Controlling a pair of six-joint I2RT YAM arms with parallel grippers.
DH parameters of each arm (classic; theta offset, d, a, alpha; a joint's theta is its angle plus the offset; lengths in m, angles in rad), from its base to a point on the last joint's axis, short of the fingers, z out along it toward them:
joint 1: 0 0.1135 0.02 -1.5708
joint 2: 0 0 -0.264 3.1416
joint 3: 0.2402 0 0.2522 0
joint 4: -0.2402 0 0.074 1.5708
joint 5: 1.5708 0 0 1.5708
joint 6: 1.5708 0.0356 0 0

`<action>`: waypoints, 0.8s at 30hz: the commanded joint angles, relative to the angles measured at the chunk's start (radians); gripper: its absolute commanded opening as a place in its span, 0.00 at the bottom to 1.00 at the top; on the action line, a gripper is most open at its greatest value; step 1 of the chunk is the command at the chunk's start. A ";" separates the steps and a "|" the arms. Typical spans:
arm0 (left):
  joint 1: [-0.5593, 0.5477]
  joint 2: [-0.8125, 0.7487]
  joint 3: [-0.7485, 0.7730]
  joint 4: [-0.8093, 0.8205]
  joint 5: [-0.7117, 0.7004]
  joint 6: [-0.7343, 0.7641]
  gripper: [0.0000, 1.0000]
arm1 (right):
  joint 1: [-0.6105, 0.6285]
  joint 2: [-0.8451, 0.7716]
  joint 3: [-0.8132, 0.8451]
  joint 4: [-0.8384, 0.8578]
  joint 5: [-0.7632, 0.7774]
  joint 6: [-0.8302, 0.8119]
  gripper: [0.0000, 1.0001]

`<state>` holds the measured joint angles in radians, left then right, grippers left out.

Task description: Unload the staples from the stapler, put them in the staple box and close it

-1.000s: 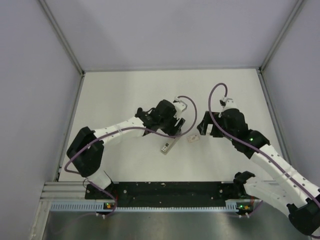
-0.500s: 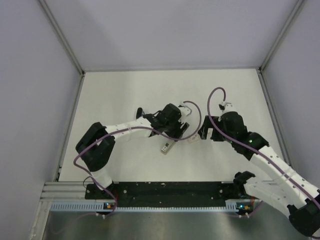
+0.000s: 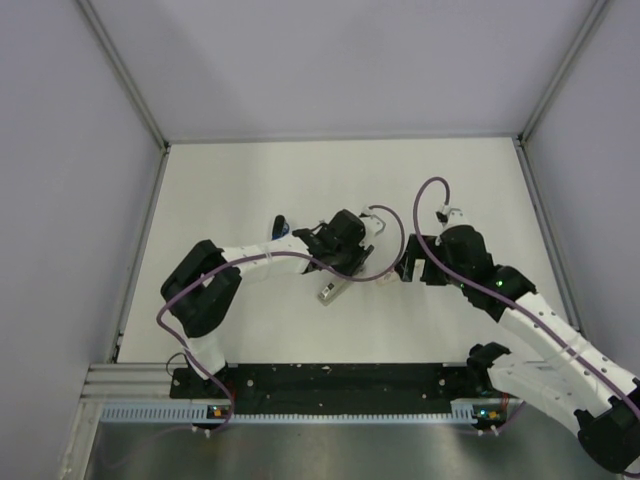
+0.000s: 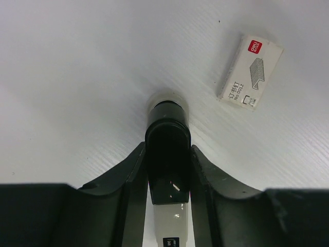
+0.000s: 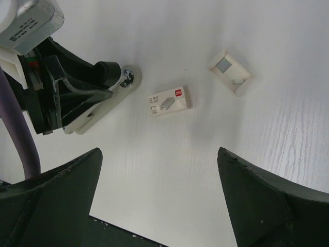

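Left arm (image 3: 255, 258) settled onto stapler (image 4: 167, 154) | left fingers (image 4: 134, 177) grasping it | right fingers (image 5: 61, 180) released | staple box (image 4: 250, 72), tray (image 5: 245, 84) nearby

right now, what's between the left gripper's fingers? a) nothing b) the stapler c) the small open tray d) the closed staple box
b: in the left wrist view the left gripper has a finger against each side of the stapler, while the closed staple box lies apart, off to one side.

Closed staple box (image 5: 169, 101) near open box tray (image 5: 231, 72).
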<state>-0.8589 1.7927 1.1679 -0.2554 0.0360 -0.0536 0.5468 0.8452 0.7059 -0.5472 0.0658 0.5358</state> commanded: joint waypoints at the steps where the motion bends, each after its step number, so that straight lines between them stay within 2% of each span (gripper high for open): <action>1: -0.002 -0.009 0.041 0.039 -0.004 0.001 0.18 | -0.002 -0.009 -0.002 0.029 -0.007 0.013 0.93; 3: -0.002 -0.021 0.036 0.033 0.002 0.000 0.00 | -0.002 0.002 -0.006 0.032 -0.015 0.016 0.93; 8: -0.002 -0.108 0.003 0.041 0.024 0.003 0.00 | -0.002 0.023 -0.017 0.053 -0.044 0.029 0.92; 18: -0.003 -0.269 -0.031 0.054 0.146 0.009 0.00 | -0.001 0.167 -0.020 0.157 -0.148 0.052 0.80; 24: -0.005 -0.323 -0.043 0.053 0.215 0.006 0.00 | -0.002 0.201 -0.011 0.227 -0.185 0.105 0.80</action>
<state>-0.8593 1.5375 1.1332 -0.2623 0.1745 -0.0490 0.5468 1.0473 0.6804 -0.4179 -0.0807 0.5953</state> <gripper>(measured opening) 0.386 0.799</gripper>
